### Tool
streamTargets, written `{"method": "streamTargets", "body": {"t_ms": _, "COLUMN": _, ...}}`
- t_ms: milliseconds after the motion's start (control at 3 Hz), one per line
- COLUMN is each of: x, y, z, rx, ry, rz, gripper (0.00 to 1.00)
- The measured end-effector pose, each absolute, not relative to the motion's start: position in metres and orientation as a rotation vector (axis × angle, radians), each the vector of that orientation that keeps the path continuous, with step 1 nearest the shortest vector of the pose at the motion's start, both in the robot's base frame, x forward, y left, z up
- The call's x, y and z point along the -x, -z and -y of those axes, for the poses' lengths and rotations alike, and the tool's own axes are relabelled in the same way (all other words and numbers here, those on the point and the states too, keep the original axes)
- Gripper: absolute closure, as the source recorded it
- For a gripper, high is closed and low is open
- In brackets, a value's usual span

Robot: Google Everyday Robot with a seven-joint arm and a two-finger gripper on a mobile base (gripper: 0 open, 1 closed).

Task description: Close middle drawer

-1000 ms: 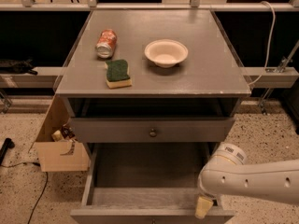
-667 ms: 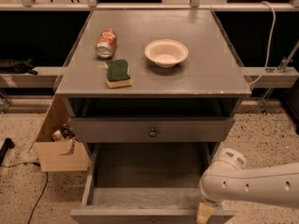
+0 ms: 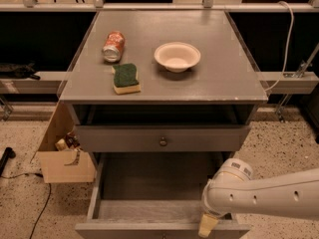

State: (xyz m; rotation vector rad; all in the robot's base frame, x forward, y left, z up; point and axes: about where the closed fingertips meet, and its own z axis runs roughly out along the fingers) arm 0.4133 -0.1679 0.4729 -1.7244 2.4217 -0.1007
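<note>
The grey cabinet point(image 3: 164, 91) has a drawer with a small round dark knob point(image 3: 163, 141) just under its top, pulled out slightly. Below it the middle drawer point(image 3: 149, 183) is pulled far out and looks empty inside. Its front panel point(image 3: 134, 230) lies at the bottom edge of the view, its knob just showing. My gripper point(image 3: 207, 225), on a white arm point(image 3: 269, 195) coming in from the right, is at the right part of that front panel's top edge. The third drawer is out of view.
On the cabinet top lie a red soda can point(image 3: 113, 46) on its side, a green and yellow sponge point(image 3: 126, 78) and a white bowl point(image 3: 177, 56). An open cardboard box point(image 3: 62, 156) stands on the floor at the left. A black cable point(image 3: 42, 210) runs over the speckled floor.
My gripper has moved a little down and to the left, onto the front edge of the open drawer. The drawer has not visibly moved.
</note>
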Motion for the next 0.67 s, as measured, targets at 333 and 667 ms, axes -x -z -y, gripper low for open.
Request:
{"method": "streamTargets", "body": {"t_ms": 333, "x": -0.4149, "y": -0.4713, "z": 0.1695, "rx": 1.725, "ry": 0.112, "rz": -2.433, "gripper": 0.00}}
{"method": "streamTargets", "body": {"t_ms": 667, "x": -0.4098, "y": -0.4676, "z": 0.1765, "rx": 1.725, "ry": 0.136, "rz": -2.451, "gripper": 0.00}}
